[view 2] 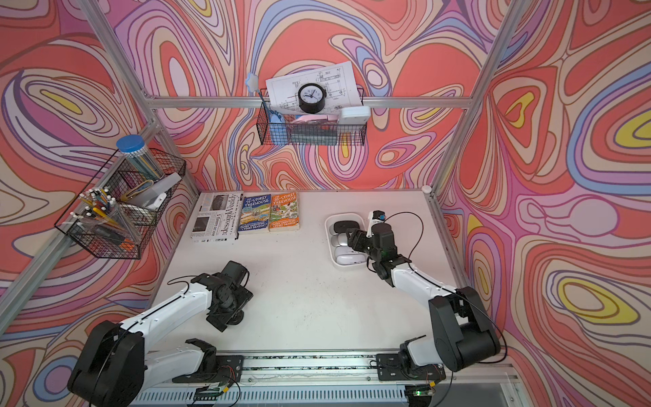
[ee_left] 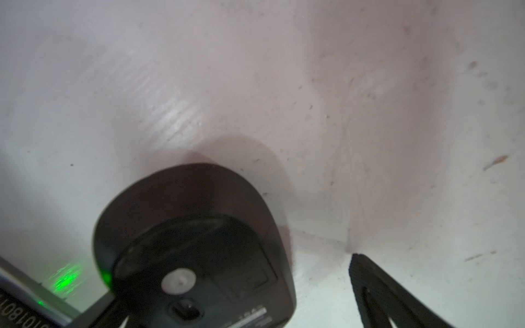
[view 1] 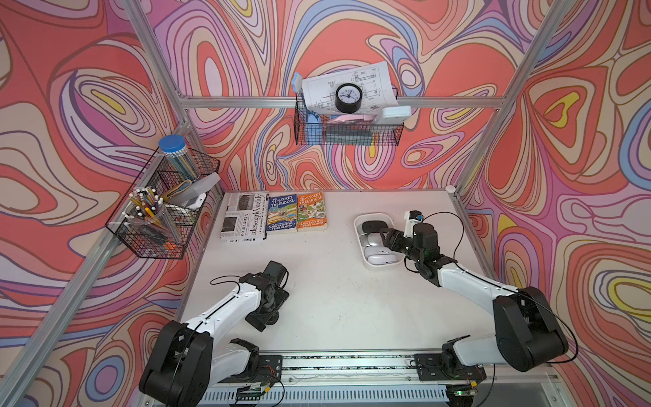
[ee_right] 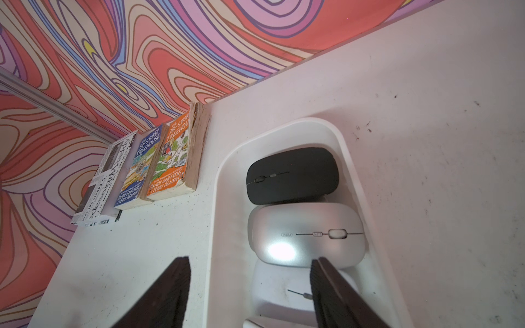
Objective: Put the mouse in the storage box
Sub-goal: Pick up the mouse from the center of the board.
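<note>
In both top views you see the storage box (view 1: 357, 221) (view 2: 327, 222) far right on the worktop (view 1: 334, 299). It holds a row of four: black mouse (view 1: 373, 226) farthest, then silver mouse (view 1: 369, 240), then two white mice (view 1: 381, 259). Your right tool (view 1: 384, 234) hangs over the silver one, and your left tool (view 1: 266, 315) points down, well to the left.

The left wrist view shows one finger (ee_left: 369, 284) far aside, so the jaws are spread wide and hold nothing.

The right wrist view adds that the jaws are partly apart and empty. One finger (ee_right: 176, 284) is outside the box wall.
</note>
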